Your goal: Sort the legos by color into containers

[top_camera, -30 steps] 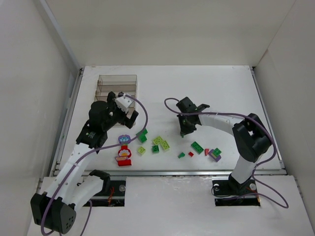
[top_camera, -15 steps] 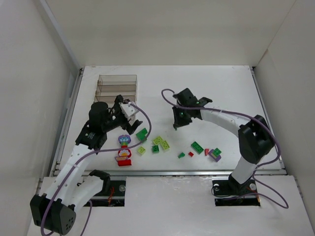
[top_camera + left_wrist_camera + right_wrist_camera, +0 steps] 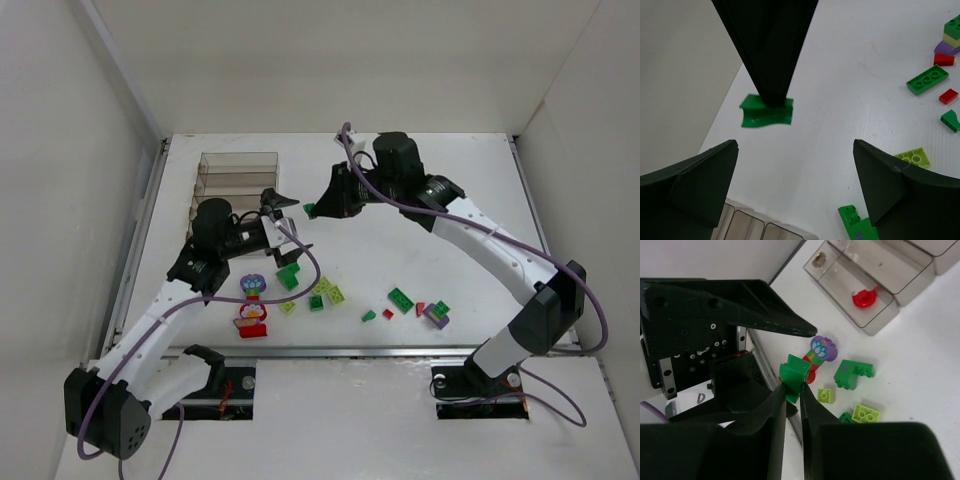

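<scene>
Top external: right claw (image 3: 312, 210) reaches across to the left half of the tabletop (image 3: 450, 170), pinched narrow on a small green brick (image 3: 310, 210). Brick is just right of the tinted tray (image 3: 240, 157), near it but apart. Left claw (image 3: 290, 222) sits close by, just beside the right claw, fingers spread wide with nothing between them.

Left wrist: own fingers (image 3: 700, 175) are far apart at the frame's lower corners. The right claw's dark fingers come down from the top edge, with the green brick (image 3: 766, 111) gripped at their tip. Brick lies beyond the left claw (image 3: 795, 150), roughly in line with its gap but not touching either finger. A corner of the tray (image 3: 755, 230) shows at the bottom edge.

Right wrist: right claw (image 3: 793, 386) is closed on the green brick (image 3: 794, 372), which sticks out past the fingertips. The tray (image 3: 875, 325) is up and to the right, with a red piece (image 3: 865, 297) in its end compartment nearest the loose bricks.

Loose on the tabletop toward the near edge: flower-topped piece (image 3: 252, 305), dark green brick (image 3: 290, 275), lime bricks (image 3: 325, 290), green plate (image 3: 401, 299), a tiny red brick (image 3: 388, 313), and a purple and green cluster (image 3: 435, 312).
</scene>
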Robot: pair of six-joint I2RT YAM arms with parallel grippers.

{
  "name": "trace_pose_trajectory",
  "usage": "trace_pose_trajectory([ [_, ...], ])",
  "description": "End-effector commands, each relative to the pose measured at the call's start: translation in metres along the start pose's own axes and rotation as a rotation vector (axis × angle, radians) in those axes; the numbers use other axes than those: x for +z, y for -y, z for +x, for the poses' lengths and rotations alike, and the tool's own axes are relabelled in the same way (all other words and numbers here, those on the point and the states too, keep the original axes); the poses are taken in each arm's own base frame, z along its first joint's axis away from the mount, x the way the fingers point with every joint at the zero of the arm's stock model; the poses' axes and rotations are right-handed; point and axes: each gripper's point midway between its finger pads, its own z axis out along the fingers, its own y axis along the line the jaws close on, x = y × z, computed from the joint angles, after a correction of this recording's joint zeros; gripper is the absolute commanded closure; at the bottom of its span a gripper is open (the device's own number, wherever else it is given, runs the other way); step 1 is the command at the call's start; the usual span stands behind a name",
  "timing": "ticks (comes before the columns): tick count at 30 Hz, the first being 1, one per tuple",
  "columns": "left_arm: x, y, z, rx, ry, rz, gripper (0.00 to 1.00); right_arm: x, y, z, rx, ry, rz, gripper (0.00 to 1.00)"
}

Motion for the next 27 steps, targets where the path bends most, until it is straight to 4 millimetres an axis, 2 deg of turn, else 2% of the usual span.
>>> trace_pose_trajectory([
  [1,0.003,-0.024,-0.051,0.127,0.125,-0.052,0.02,0.004,-0.022,-0.004,-0.017,0.014,-0.097,1.00],
  [4,0.009,-0.020,-0.051,0.153,0.120,-0.048,0.08,0.006,-0.032,-0.001,-0.020,0.005,-0.126,1.00],
  [5,0.010,-0.025,-0.049,0.151,0.106,-0.067,0.10,0.007,-0.030,0.002,-0.015,-0.002,-0.123,1.00],
  [9,0.013,-0.024,-0.056,0.158,0.114,-0.068,0.25,0.008,-0.028,0.005,-0.010,-0.009,-0.120,1.00],
  [10,0.016,-0.019,-0.052,0.144,0.104,-0.050,0.34,0.008,-0.028,0.005,-0.010,-0.009,-0.120,1.00],
  [13,0.016,-0.017,-0.046,0.127,0.083,-0.045,0.50,0.008,-0.028,0.005,-0.010,-0.009,-0.120,1.00],
  [14,0.015,-0.019,-0.050,0.133,0.088,-0.050,0.60,0.009,-0.026,0.009,-0.005,-0.016,-0.116,1.00],
  [16,0.015,-0.018,-0.048,0.126,0.081,-0.045,0.67,0.009,-0.025,0.008,-0.005,-0.012,-0.108,1.00],
  [21,0.013,-0.020,-0.040,0.114,0.048,-0.069,0.68,0.012,-0.014,0.011,0.006,-0.006,-0.060,1.00],
  [23,0.011,-0.025,-0.031,0.101,0.006,-0.106,0.60,0.013,-0.001,0.013,0.022,-0.003,0.011,1.00],
  [24,0.008,-0.028,-0.031,0.100,-0.007,-0.124,0.60,0.013,0.003,0.013,0.027,-0.003,0.030,1.00],
  [26,0.002,-0.036,-0.022,0.081,-0.058,-0.183,0.58,0.013,0.009,0.014,0.033,0.000,0.066,0.93],
  [27,0.001,-0.034,-0.012,0.051,-0.091,-0.194,0.57,0.012,0.015,0.015,0.040,-0.001,0.099,0.89],
])
